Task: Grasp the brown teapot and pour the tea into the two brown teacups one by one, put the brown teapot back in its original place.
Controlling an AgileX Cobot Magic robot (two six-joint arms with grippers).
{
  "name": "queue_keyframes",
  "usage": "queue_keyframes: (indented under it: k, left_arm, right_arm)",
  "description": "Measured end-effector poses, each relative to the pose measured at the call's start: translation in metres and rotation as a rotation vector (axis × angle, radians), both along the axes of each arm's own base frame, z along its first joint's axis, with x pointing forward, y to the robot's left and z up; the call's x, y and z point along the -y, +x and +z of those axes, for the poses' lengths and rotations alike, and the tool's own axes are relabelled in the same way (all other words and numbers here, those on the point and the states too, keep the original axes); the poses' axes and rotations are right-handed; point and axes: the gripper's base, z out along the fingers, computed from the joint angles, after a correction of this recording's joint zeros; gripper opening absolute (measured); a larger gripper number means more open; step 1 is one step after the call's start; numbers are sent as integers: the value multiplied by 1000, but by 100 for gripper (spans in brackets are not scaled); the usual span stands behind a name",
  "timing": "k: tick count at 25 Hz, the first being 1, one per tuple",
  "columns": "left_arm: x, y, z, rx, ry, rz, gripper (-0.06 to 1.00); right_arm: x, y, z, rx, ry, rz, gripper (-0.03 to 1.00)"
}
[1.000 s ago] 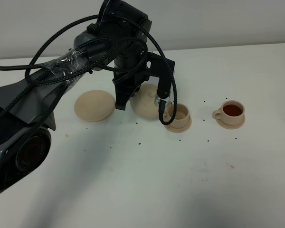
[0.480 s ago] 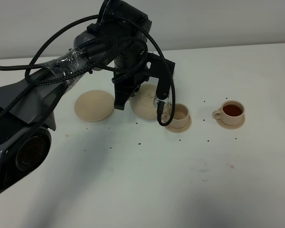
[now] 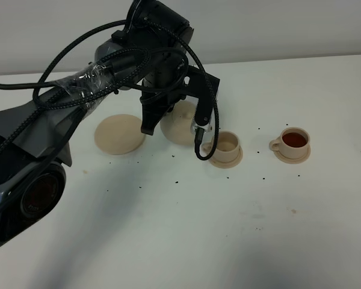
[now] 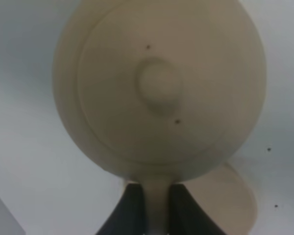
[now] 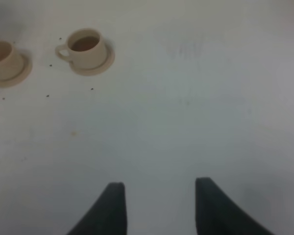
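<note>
I had the left claw clamped on the handle of the teapot, held between its plate and the near cup. The far cup was full, the near cup's fill unclear. The right claw stood apart, empty.

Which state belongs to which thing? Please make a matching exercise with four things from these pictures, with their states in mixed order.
Things:
1. brown teapot
2. teacup farthest right
3. wide saucer
4. right gripper

States:
A. open, above the table
B. holds dark tea
C. has nothing on it
D. gripped at its handle by the left gripper

Pairs: 1-D, 2-B, 3-C, 4-A
</note>
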Motion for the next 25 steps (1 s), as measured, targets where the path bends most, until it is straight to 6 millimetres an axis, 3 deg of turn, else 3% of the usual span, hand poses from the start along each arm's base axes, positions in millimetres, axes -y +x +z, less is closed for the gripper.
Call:
queue_keyframes:
  k: [19, 25]
  left_arm:
    - [18, -2, 4, 106, 58, -127, 13]
    - [27, -5, -3, 110, 100, -165, 13]
  right_arm:
    - [0, 0, 0, 0, 0, 0, 34]
    - [0, 0, 0, 0, 0, 0, 34]
